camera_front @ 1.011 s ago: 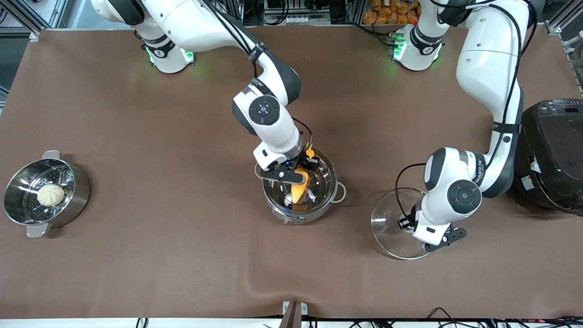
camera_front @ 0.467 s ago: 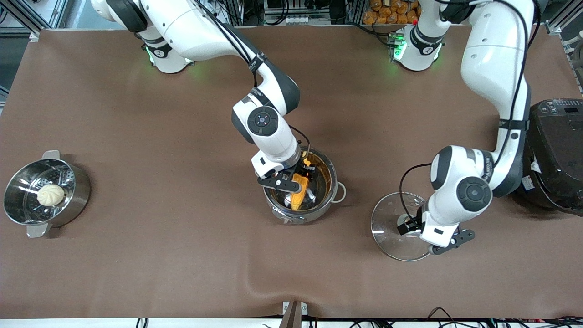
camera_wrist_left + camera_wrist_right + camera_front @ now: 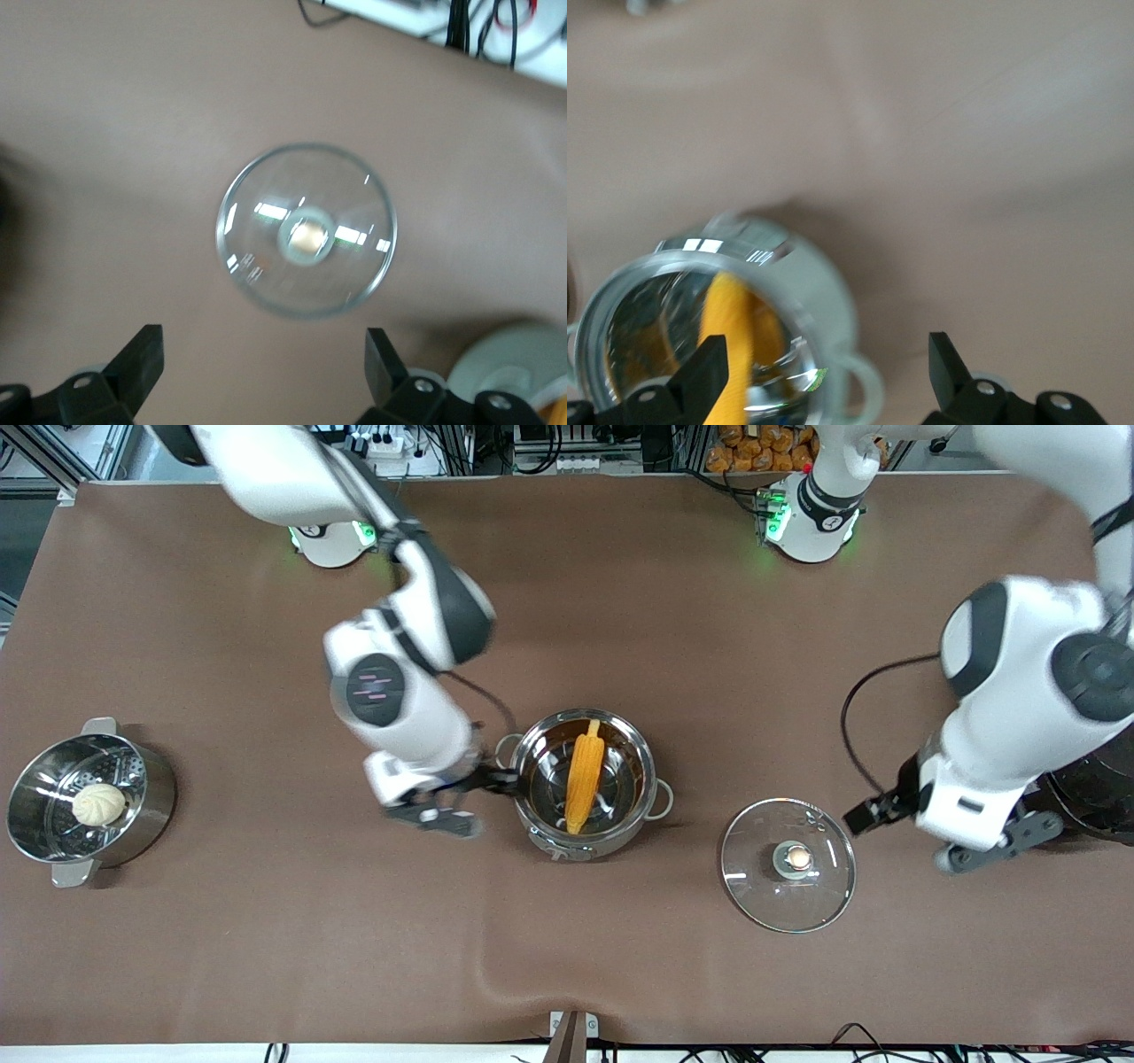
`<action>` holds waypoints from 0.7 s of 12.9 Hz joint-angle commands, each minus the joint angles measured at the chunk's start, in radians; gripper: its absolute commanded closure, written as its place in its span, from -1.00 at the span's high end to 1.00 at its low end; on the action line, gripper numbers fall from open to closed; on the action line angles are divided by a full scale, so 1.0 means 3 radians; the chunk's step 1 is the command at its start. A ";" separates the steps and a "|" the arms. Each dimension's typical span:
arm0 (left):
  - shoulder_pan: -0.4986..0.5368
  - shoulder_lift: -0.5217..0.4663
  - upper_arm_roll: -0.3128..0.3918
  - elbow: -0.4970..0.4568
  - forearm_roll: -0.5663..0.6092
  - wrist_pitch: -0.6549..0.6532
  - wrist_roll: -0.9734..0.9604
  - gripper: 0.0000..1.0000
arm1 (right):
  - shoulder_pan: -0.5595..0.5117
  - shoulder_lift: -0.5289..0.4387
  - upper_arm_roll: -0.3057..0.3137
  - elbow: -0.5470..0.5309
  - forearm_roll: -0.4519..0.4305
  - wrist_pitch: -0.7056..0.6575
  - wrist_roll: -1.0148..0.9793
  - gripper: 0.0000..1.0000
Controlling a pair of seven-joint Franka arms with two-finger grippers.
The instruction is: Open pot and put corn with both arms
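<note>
- Front view: the corn (image 3: 585,777) lies in the open pot (image 3: 640,808) at mid-worktop (image 3: 266,939). The lid (image 3: 753,886) lies flat on the worktop beside the pot, toward my left arm's end. My right pincer (image 3: 474,802) hangs just beside the pot; my left pincer (image 3: 939,837) hangs near the lid
- Left wrist view: my left pincer (image 3: 264,367) is spread wide, empty, above the lid (image 3: 257,266)
- Right wrist view: my right pincer (image 3: 828,376) is spread, empty; pot (image 3: 824,292) with corn (image 3: 728,310) below

We see two glossy white arms (image 3: 1019,691) with dark grey joint sections, round dark caps, black looping cables, black grippers (image 3: 261,367), and green-lit bases (image 3: 332,538).
</note>
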 commanded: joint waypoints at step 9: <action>0.0334 -0.1111 -0.0260 -0.0293 -0.0095 -0.1108 0.1416 1.00 | -0.1260 -0.1176 0.0063 -0.0312 -0.0665 -0.1317 -0.1737 1.00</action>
